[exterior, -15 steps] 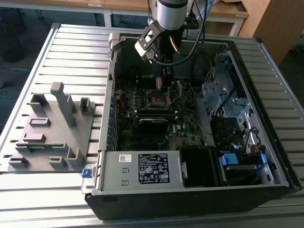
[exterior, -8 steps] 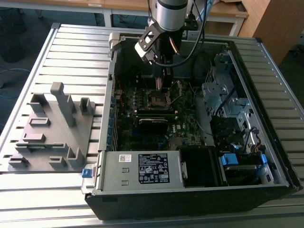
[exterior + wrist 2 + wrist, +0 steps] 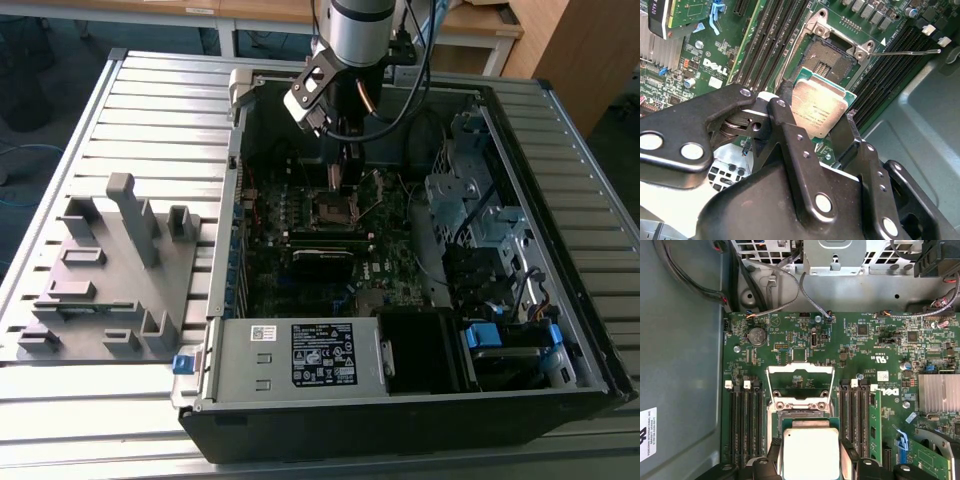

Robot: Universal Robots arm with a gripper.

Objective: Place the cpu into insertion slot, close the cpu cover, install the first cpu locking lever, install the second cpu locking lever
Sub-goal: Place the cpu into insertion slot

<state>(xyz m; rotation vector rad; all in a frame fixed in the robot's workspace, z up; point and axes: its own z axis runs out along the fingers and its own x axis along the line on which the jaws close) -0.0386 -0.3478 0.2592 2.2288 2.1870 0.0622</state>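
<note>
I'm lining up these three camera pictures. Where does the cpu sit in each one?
Exterior view: too small to tell apart; look at the tip of the tool, inside the case.
Second wrist view: the cpu sits clamped between the black fingers, silver top showing.
First wrist view: same grip, with the chip partly overlapping the socket.
Shared landmark: the slot, with its cover open.
</note>
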